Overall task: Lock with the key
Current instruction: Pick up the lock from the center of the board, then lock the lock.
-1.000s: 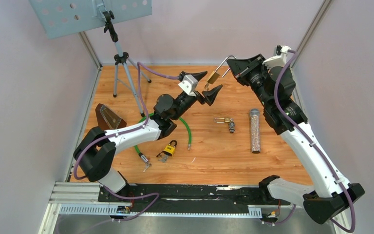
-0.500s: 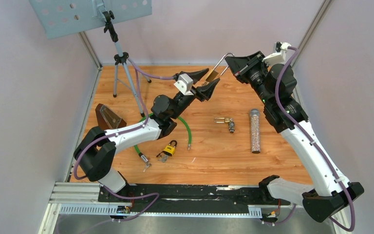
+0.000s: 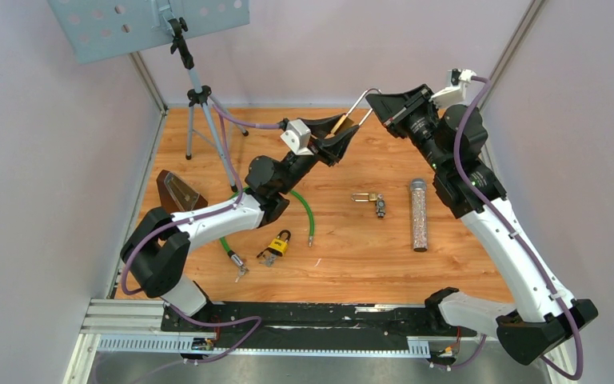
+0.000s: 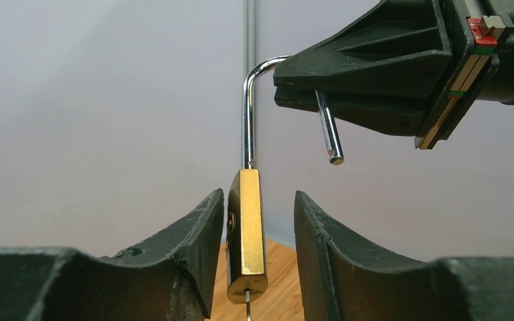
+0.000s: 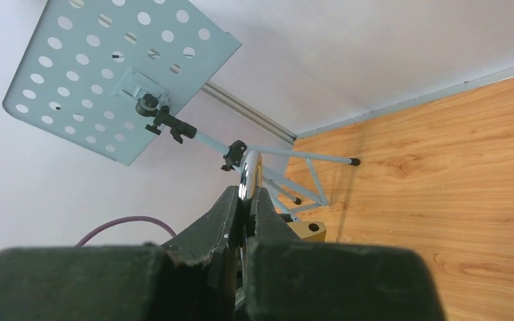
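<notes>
"Above the far end of the table (image 3: pixel 352 256), what did we log?"

"We logged the brass padlock (image 4: pixel 246 231) held up in the air, well clear of the wood. The right gripper (image 4: pixel 280 81) was clamped on the bend of its shackle (image 4: pixel 248 114), and the lock hung body-down from that grip."

"And the shackle itself?"

"Sprung. One leg ran down into the body. The other leg (image 4: pixel 328 134) stuck out free past the right gripper, its end nowhere near the body."

"Left side?"

"We noted the left gripper (image 4: pixel 259 197) spread apart, with one of its fingers (image 4: pixel 204 241) on each side of the brass body. There was a clear gap on one side. On the other side the finger was very close, and we could not tell whether it touched."

"Any key?"

"We saw a thin sliver of metal (image 4: pixel 246 311) poking from the underside of the body. It was too cropped for us to call it a key."

"From the right wrist?"

"There we saw the fingers pressed shut on the chrome bend, with a corner of the brass body below them."

"What lay on the table?"

"A yellow padlock (image 3: pixel 280 242) lay near the front with small keys (image 3: pixel 268 256) just beside it. A green cable (image 3: pixel 308 212) curved past it. A second, smaller brass lock (image 3: pixel 368 198) lay mid-table, and a speckled tube (image 3: pixel 419 216) lay to its right. A dark wedge-shaped piece (image 3: pixel 177 192) sat by the left wall. A tripod (image 3: pixel 196 96) carrying a perforated plate (image 3: pixel 148 24) stood in the far left corner."
</notes>
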`<control>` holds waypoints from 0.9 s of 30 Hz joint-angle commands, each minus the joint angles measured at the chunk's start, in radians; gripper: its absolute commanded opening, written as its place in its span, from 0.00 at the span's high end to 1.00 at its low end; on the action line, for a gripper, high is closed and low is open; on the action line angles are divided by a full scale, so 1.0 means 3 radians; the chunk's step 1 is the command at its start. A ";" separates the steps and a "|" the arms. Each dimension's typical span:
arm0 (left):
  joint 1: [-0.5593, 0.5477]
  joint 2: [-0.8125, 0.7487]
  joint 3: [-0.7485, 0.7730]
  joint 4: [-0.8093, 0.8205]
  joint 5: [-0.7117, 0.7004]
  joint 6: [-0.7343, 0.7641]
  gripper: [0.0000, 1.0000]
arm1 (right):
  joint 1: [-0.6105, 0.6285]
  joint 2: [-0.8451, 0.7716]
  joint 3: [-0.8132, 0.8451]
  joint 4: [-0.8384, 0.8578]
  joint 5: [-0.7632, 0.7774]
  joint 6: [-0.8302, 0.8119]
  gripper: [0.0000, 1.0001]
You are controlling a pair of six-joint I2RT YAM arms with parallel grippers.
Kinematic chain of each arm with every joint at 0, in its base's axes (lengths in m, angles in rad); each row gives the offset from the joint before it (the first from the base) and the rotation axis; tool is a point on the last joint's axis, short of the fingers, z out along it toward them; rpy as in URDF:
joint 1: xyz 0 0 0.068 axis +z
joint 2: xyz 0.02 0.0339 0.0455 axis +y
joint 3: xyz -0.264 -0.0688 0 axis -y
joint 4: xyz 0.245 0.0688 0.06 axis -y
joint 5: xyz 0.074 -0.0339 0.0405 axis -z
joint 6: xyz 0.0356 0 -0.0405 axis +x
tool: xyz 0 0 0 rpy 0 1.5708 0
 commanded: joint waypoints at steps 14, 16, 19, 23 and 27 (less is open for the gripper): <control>0.0024 -0.0314 -0.0209 0.0213 -0.0113 -0.0034 0.58 | 0.0020 -0.0187 0.0068 0.0488 -0.0112 0.0362 1.00; 0.0024 -0.0339 -0.0211 0.0223 -0.0127 -0.0040 0.55 | 0.0019 -0.0193 0.0046 0.0486 -0.0103 0.0374 1.00; 0.0024 -0.0351 -0.0208 0.0211 -0.0133 -0.0048 0.50 | 0.0023 -0.0196 0.0030 0.0480 -0.0100 0.0382 1.00; 0.0024 -0.0312 -0.0198 0.0233 -0.0114 -0.0093 0.53 | 0.0020 -0.0192 0.0041 0.0460 -0.0088 0.0404 1.00; 0.0024 -0.0244 -0.0179 0.0247 -0.0109 -0.0117 0.53 | 0.0020 -0.0199 0.0045 0.0445 -0.0095 0.0424 1.00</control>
